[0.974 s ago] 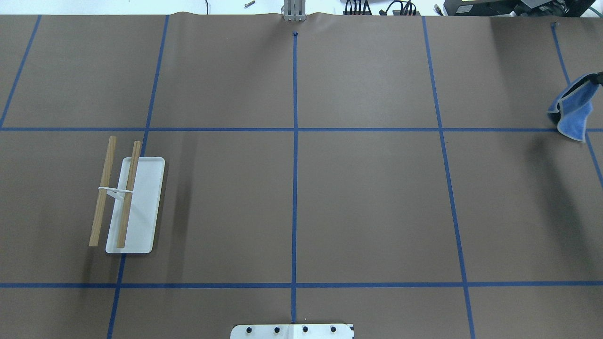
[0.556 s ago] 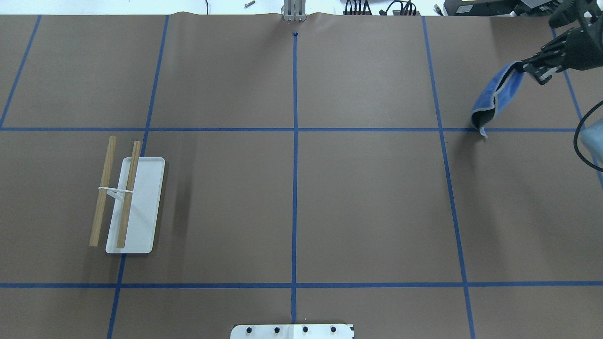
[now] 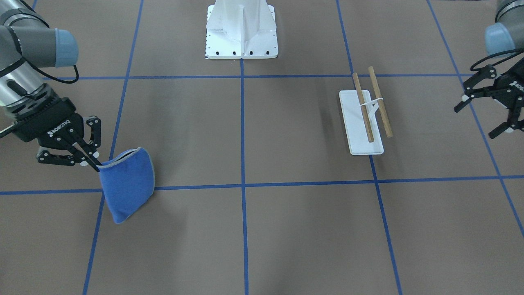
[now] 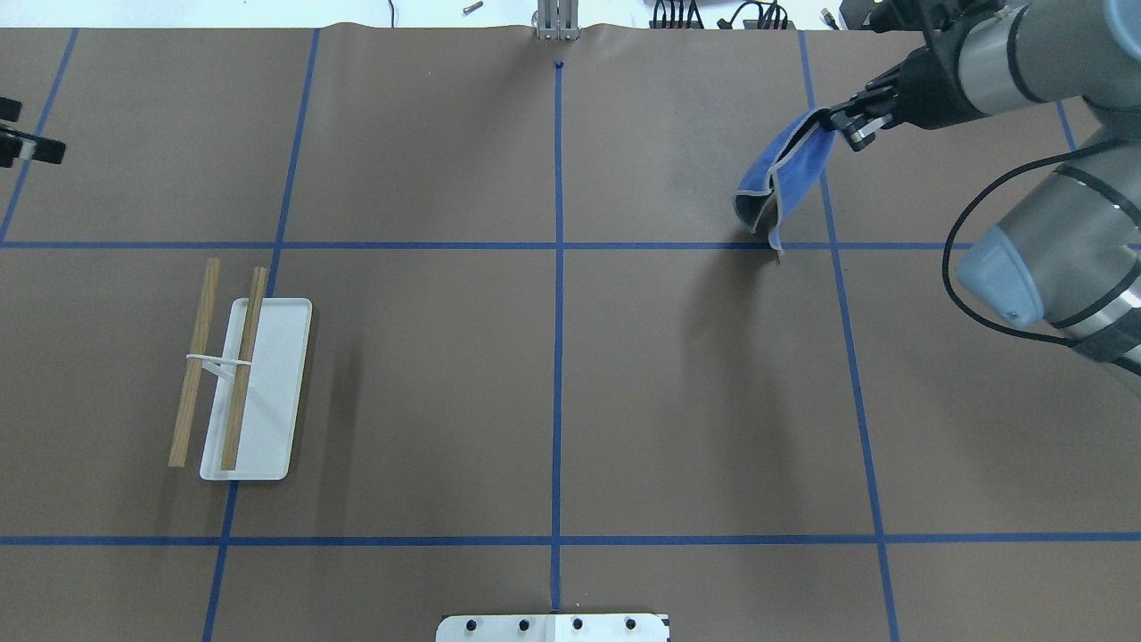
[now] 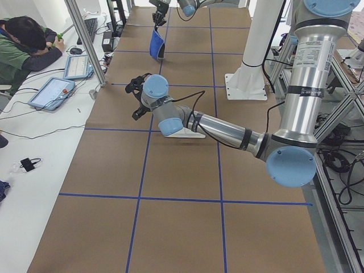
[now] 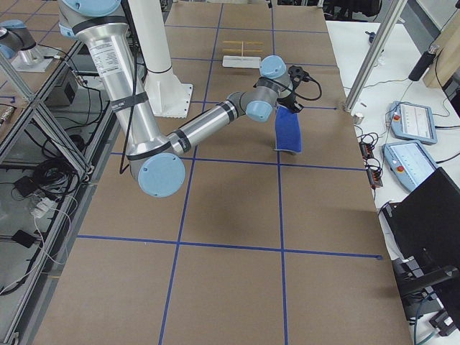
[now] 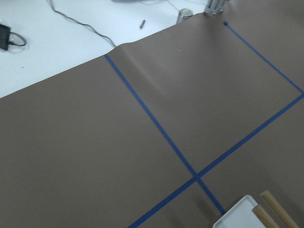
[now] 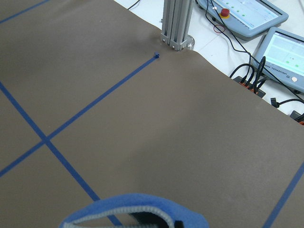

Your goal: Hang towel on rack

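Overhead exterior view has the right gripper (image 4: 842, 123) with its jaws clamped on one edge of the towel (image 4: 784, 174), which hangs in a limp fold over the brown surface (image 4: 553, 392) right of centre. The rack (image 4: 267, 383) stands well apart at the left, both rods bare. The left gripper (image 3: 477, 122) hovers beside the rack, jaws apart and empty. The carry step seems in hand; next the towel must cross the surface, arrive above the rods and drape over one before release.
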Controlling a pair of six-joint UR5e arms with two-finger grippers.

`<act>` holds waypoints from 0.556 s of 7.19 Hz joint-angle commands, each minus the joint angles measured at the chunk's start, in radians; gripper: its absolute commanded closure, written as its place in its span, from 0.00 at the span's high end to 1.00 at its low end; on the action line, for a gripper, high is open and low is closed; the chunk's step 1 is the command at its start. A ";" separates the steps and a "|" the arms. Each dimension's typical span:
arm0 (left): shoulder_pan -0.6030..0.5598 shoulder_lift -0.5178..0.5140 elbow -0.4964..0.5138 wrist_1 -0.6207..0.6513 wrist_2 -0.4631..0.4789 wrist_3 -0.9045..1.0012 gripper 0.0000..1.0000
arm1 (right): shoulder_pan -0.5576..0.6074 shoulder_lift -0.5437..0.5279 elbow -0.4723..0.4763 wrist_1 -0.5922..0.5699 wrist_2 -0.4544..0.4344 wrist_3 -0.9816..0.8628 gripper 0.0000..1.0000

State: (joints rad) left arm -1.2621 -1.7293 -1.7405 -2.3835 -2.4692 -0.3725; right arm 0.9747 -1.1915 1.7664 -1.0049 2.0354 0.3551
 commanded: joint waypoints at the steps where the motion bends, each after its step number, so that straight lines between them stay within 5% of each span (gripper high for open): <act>1: 0.133 -0.097 0.003 -0.077 0.010 -0.190 0.99 | -0.102 0.093 0.031 -0.125 -0.128 0.140 0.00; 3: 0.220 -0.153 0.009 -0.103 0.054 -0.230 0.98 | -0.184 0.191 0.068 -0.260 -0.220 0.237 0.00; 4: 0.322 -0.197 0.016 -0.103 0.196 -0.250 0.98 | -0.238 0.235 0.067 -0.303 -0.281 0.263 0.00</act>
State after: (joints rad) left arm -1.0356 -1.8794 -1.7317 -2.4820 -2.3906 -0.5976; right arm 0.7960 -1.0093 1.8297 -1.2531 1.8221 0.5780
